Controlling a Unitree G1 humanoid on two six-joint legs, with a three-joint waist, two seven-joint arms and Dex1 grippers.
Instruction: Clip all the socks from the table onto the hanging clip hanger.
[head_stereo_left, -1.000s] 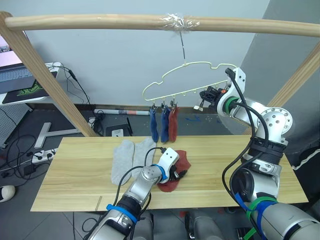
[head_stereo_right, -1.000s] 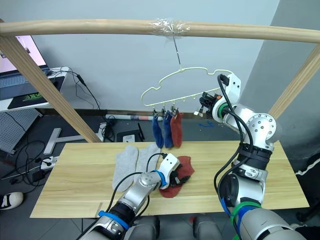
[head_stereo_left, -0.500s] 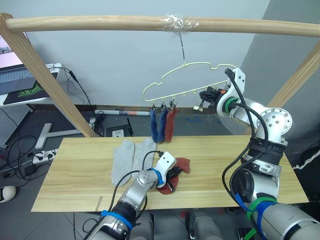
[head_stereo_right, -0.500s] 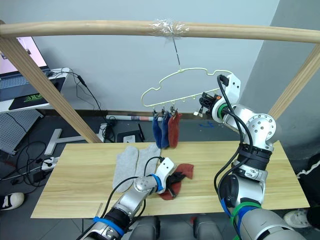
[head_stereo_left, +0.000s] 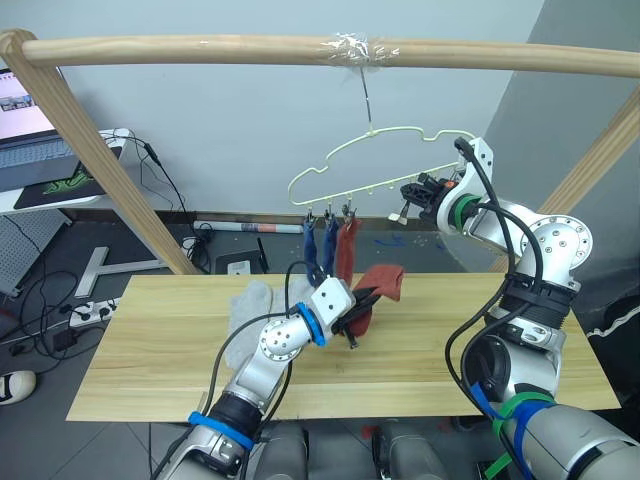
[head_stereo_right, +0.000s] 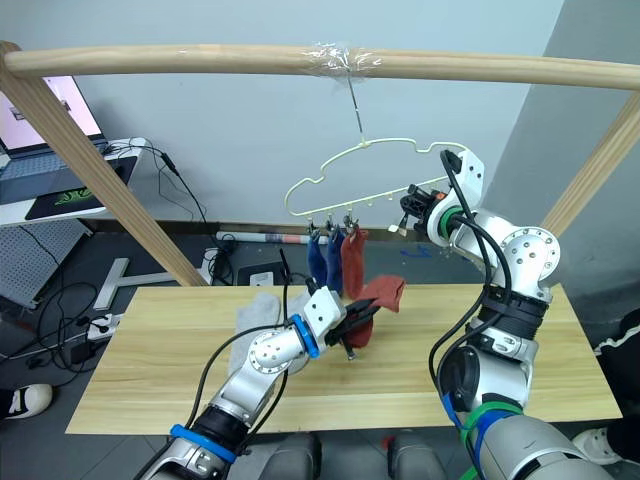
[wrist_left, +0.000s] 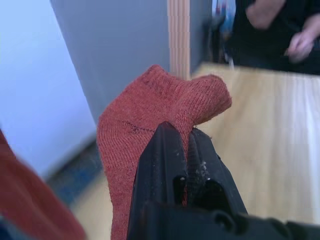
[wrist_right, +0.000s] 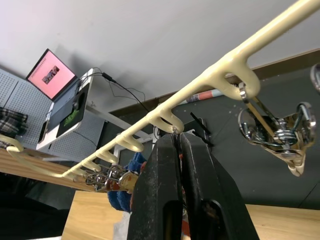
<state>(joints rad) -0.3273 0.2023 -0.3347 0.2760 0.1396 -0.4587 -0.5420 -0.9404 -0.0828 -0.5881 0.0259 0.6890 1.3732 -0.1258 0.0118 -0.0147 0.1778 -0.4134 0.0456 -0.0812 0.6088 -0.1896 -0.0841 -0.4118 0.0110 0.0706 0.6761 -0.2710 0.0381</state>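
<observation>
Up comes the rust-red sock (head_stereo_left: 379, 289), pinched in the left gripper (head_stereo_left: 356, 312); right gripper (head_stereo_left: 412, 192), closed on the clip hanger (head_stereo_left: 350, 153), steadies it; next, a free clip.

No legible text, labels, brands or numbers anywhere.

silver-grey jointed arms with black cables, blue and green bands, white wrist housings, black two-finger grippers.
</observation>
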